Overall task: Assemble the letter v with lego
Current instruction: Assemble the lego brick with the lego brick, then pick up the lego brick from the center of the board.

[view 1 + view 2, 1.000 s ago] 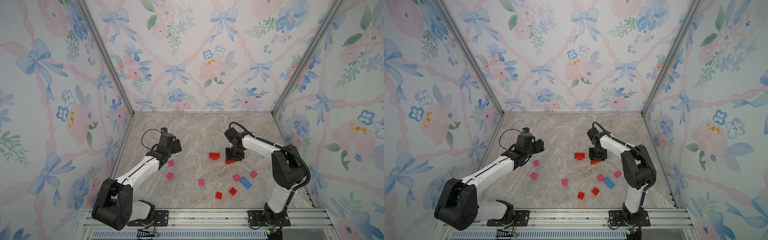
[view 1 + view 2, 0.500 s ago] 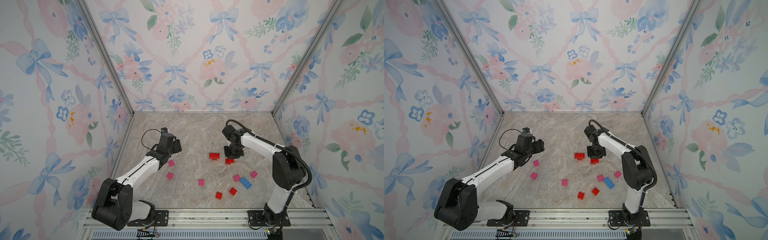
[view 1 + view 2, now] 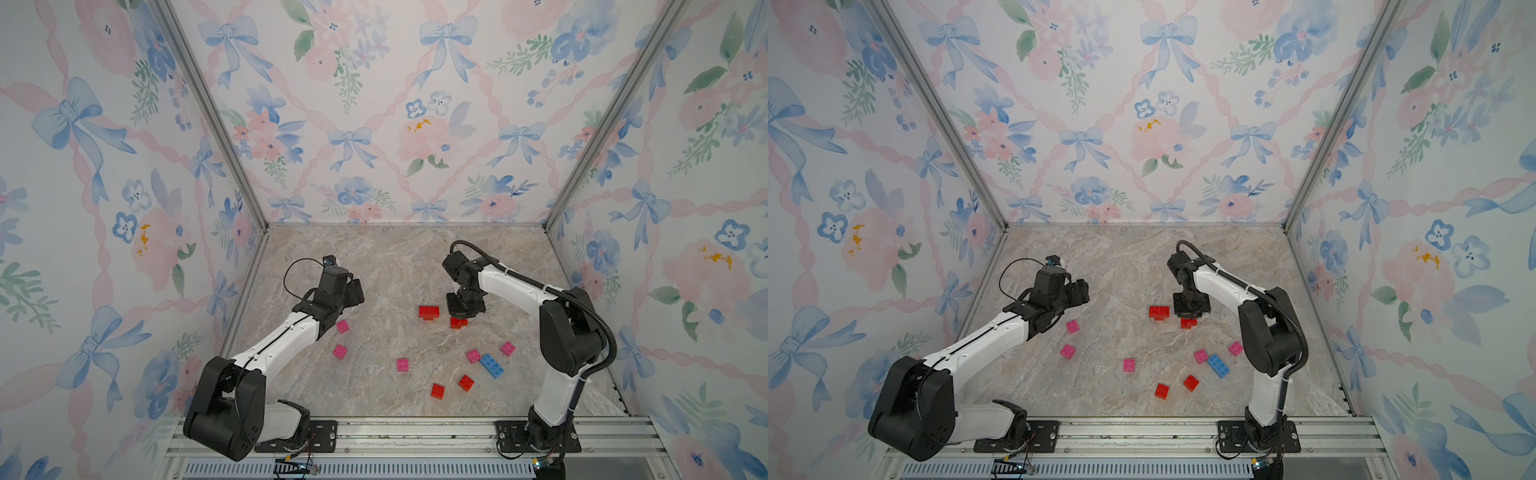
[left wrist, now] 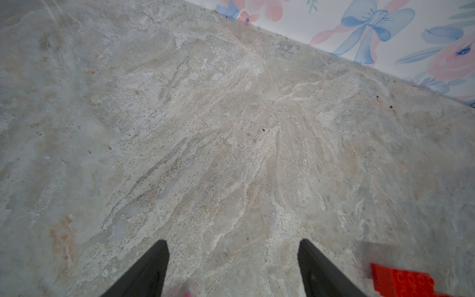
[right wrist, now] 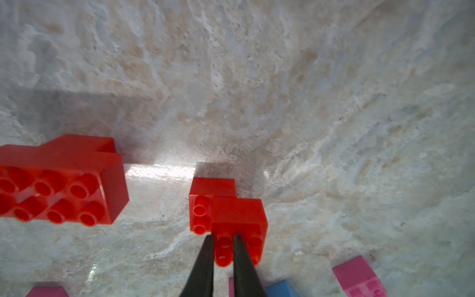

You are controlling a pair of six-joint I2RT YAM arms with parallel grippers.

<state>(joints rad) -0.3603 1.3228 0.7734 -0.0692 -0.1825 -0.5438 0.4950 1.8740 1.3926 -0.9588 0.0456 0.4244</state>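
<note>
Right end effector (image 5: 223, 239) had its two dark fingers (image 5: 205, 262) pressed almost together, pinching a row of studs on the upper red brick (image 5: 239, 218). That brick sat stepped over a lower red brick (image 5: 203, 203), half covering it, and the pair rested on the desk (image 5: 334, 128). Just beside them, but not touching, lay the longer red brick (image 5: 61, 190), itself stacked on a red piece (image 5: 84, 144) that stuck out behind it. So two small red stacks existed, and they were not joined.

Farther out, toward the front rail, loose pieces were scattered in both top views. A pink brick (image 3: 473, 356) lay just beside the longer blue brick (image 3: 491, 366), with a second pink brick (image 3: 508, 348) near them. Two red squares (image 3: 437, 390) sat close together, and a lone pink brick (image 3: 402, 364) lay between the arms. Well apart, across the desk, two more pink bricks (image 3: 343, 326) lay near the left arm. The left end effector (image 4: 232, 241) hovered over bare desk with its fingers spread wide and nothing between them.

By my reading the build was at an early stage. No two strokes meeting at a point could be made out yet; the red stacks looked like only a start. Joining them, and adding the loose bricks to form both slanted strokes, was all left to do.
</note>
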